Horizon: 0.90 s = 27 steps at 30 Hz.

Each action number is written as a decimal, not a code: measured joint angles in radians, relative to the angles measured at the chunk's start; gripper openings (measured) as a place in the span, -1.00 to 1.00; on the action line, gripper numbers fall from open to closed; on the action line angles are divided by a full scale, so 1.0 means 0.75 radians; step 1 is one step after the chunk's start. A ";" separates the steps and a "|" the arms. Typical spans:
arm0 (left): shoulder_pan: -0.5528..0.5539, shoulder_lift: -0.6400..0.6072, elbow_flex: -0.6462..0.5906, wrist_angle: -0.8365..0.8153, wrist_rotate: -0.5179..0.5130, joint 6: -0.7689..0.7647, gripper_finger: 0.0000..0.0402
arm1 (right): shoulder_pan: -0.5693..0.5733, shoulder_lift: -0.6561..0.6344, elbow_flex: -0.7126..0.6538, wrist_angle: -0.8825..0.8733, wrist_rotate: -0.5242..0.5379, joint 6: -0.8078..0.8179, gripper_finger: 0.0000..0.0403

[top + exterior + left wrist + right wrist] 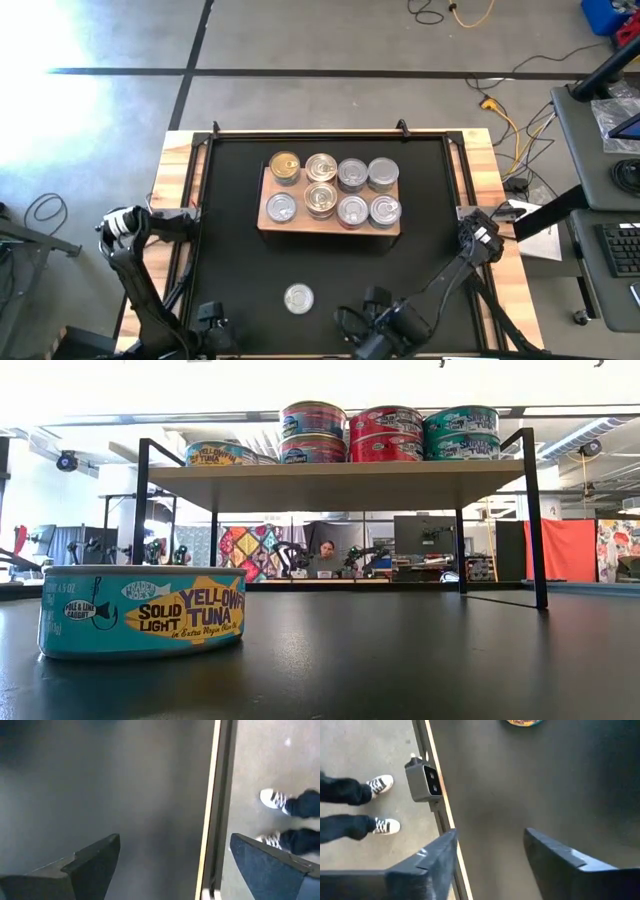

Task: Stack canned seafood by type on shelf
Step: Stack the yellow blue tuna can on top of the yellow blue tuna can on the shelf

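A pale wooden shelf point(266, 222) on black legs stands mid-table on the black mat; in the low view its board point(330, 485) carries several tins point(385, 432), some stacked two high. From above the tins point(352, 176) form two rows. One teal yellowfin tuna tin point(140, 610) with a silver lid point(298, 298) rests on its base on the mat, near the front edge. My left gripper point(175, 840) hovers open over the mat's near left, left of that tin. My right gripper point(491, 832) hovers open to the tin's right, near the front edge.
The wooden table rim point(175, 170) frames the mat. A small grey camera point(425, 782) sits on the near rim beside my right gripper. A person's feet point(380, 825) stand on the floor just beyond the near edge. Bare mat point(400, 270) lies between shelf and grippers.
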 joint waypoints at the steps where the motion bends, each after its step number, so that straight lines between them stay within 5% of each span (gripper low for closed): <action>1: -0.006 0.004 0.006 0.001 -0.028 0.002 0.81 | -0.008 0.000 0.000 -0.001 -0.012 -0.014 0.14; 6: -0.046 0.038 0.003 -0.007 -0.117 -0.018 0.81 | -0.027 0.003 -0.005 -0.027 -0.013 -0.079 0.34; 13: -0.126 0.044 -0.057 -0.039 -0.250 -0.163 0.81 | -0.051 0.094 -0.009 -0.050 -0.022 -0.109 0.35; 27: 0.000 0.067 -0.280 0.229 -0.353 -0.145 0.81 | -0.105 0.122 -0.056 -0.018 0.012 -0.089 0.40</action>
